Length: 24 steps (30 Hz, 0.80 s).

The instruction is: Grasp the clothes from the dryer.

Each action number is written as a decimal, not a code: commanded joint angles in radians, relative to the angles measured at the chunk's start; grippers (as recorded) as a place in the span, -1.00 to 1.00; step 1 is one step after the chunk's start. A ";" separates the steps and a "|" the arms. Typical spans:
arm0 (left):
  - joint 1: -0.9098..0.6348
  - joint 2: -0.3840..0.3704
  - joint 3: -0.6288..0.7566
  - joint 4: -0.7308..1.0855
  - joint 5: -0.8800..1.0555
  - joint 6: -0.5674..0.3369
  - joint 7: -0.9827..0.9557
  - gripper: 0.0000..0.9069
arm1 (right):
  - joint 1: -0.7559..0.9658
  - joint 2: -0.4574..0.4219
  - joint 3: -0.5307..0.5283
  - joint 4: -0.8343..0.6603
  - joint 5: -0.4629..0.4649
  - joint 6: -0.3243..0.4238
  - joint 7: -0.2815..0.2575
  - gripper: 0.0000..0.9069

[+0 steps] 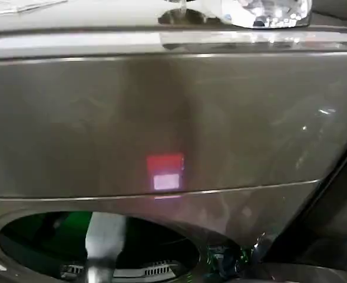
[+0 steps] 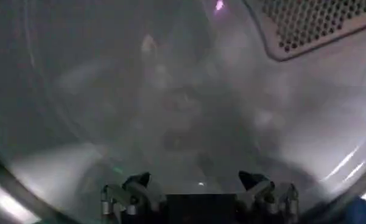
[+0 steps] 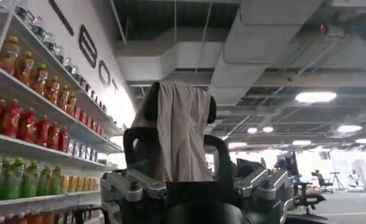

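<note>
The dryer [image 1: 173,118] fills the head view with its grey-brown front panel. Its round door opening [image 1: 43,236] is low on the left, and my left arm [image 1: 105,247] reaches down into it. Inside the drum [image 2: 79,91], my left gripper [image 2: 196,179] is open with nothing between its fingers. A blurred grey mass [image 2: 183,115] lies ahead of it; I cannot tell whether it is clothes. My right gripper [image 3: 179,103] points up toward the ceiling. It holds nothing; beyond it is a beige piece of clothes [image 3: 183,140], which drapes down over the back of a black chair.
A perforated panel [image 2: 316,24] sits at the back of the drum. A clear glass object [image 1: 261,12] stands on top of the dryer. Behind the raised right gripper, shelves of bottled drinks [image 3: 24,122] line a wall. A red light patch [image 1: 164,172] reflects on the dryer front.
</note>
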 commanded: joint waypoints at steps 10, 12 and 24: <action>-0.053 -0.015 -0.034 0.053 0.164 -0.084 0.478 1.00 | 0.022 0.022 -0.033 0.015 -0.032 0.016 -0.003 1.00; -0.052 -0.011 -0.036 0.072 0.169 -0.087 0.450 1.00 | 0.029 0.026 -0.042 0.020 -0.034 0.017 -0.002 1.00; -0.071 0.018 -0.050 0.266 0.194 -0.188 0.224 1.00 | 0.045 0.044 -0.076 0.030 -0.050 0.034 -0.003 1.00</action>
